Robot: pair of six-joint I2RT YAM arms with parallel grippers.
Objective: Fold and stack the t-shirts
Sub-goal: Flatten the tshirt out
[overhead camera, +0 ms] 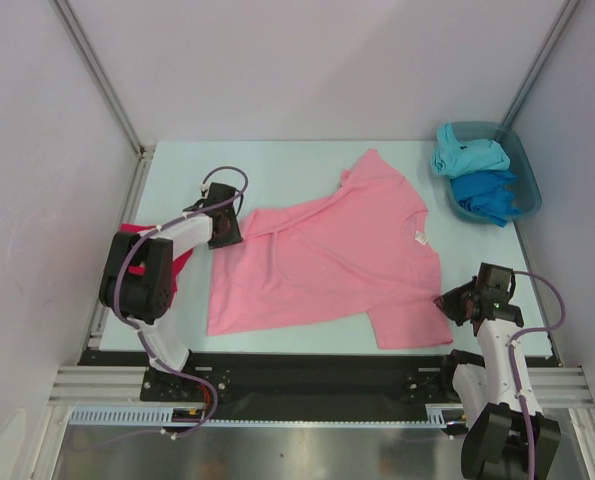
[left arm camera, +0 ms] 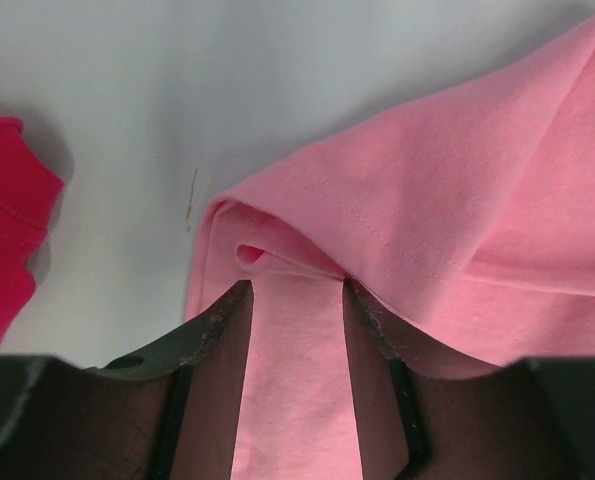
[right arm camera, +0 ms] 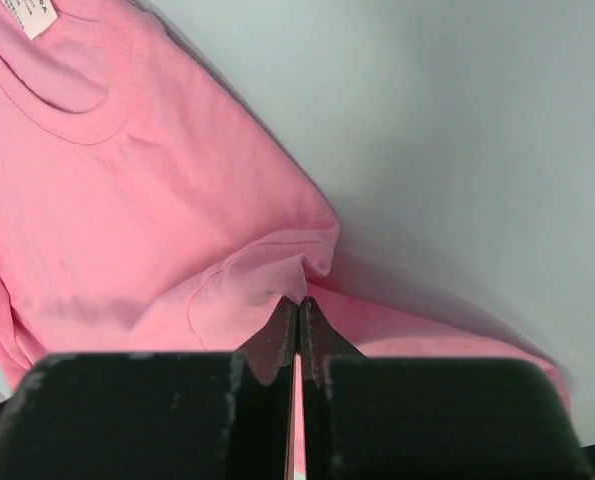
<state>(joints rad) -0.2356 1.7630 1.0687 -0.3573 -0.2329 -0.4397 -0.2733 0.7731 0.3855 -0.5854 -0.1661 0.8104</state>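
As seen from the top camera, the pink t-shirt [overhead camera: 322,260] lies spread in the middle of the tabletop [overhead camera: 297,165]. Its long axis runs from left to right, a little tilted, with the hem at the left and the neck at the right. One sleeve points to the upper middle of the frame and the other to the lower right. The cloth is plain and soft, with a small white neck tag [overhead camera: 420,237], and its upper left corner is folded over.

The left tool [overhead camera: 227,225] stands at this folded corner with its jaws partly apart and a strip of pink cloth between them; I cannot tell if it pinches the cloth. The right tool [overhead camera: 455,303] is closed tight on the puckered edge of the lower right sleeve.

A crimson t-shirt [overhead camera: 137,235] lies at the left edge, partly under the left arm. A turquoise t-shirt [overhead camera: 467,155] and a blue t-shirt [overhead camera: 487,195] are crumpled in a teal tub [overhead camera: 525,170] at the upper right.

The tabletop is pale and smooth, closed in by white walls [overhead camera: 307,60].
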